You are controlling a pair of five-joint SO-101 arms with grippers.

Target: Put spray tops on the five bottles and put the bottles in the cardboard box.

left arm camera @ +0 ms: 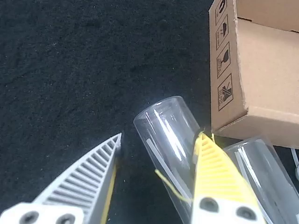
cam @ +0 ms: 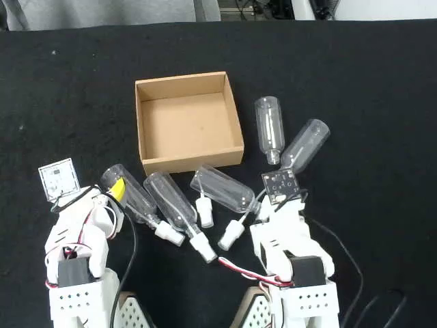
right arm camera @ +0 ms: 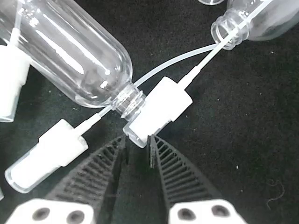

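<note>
The open cardboard box (cam: 188, 123) stands mid-table. Two clear bottles (cam: 270, 126) (cam: 305, 145) lie right of it without tops. Three more lie in front of it; the left two (cam: 130, 191) (cam: 171, 201) wear white spray tops, the third (cam: 225, 190) has a bare neck. My left gripper (left arm camera: 160, 136) is open, its grey and yellow fingers on either side of the leftmost bottle's base (left arm camera: 168, 135). My right gripper (right arm camera: 136, 141) is slightly open, tips flanking the end of a loose spray top (right arm camera: 161, 109) whose tube runs into a bottle mouth (right arm camera: 224, 30).
Two more loose spray tops (cam: 205, 208) (cam: 231, 234) lie on the black cloth between the arms. The box's printed corner (left arm camera: 243, 70) is close beside my left gripper. Bare cloth stretches left of and behind the box.
</note>
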